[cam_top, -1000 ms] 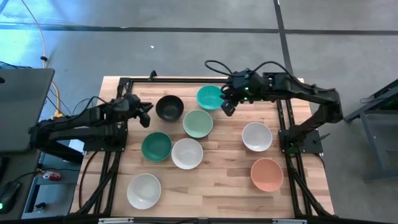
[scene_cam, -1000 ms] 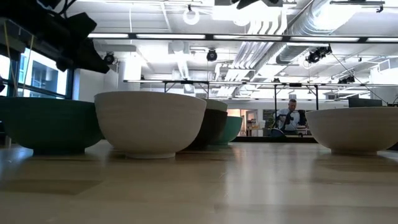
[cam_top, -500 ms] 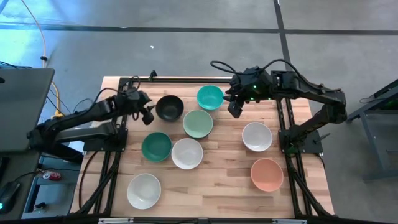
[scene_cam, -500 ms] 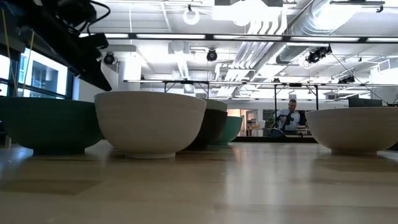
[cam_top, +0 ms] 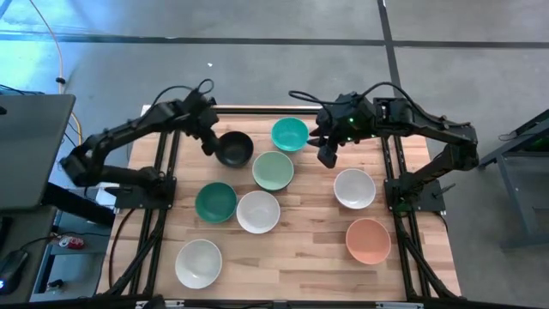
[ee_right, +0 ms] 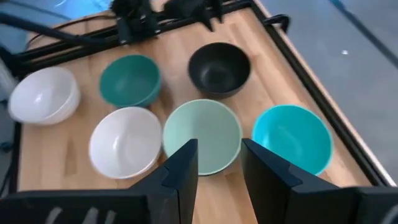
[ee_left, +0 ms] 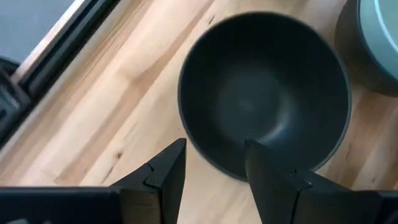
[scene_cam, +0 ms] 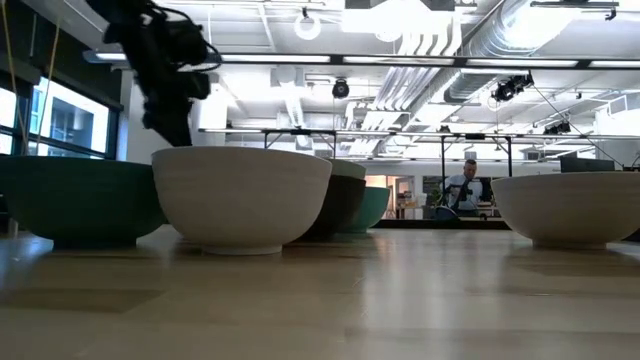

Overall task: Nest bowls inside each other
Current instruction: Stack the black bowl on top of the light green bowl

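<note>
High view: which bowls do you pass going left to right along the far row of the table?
Black bowl → mint bowl → teal bowl.

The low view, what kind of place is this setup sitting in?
Probably an open lab or industrial workspace. Behind the wooden table, the low view shows exposed ceiling ducts, strip lights, and a person seated far off. From above, the table stands on a bare concrete floor.
</note>
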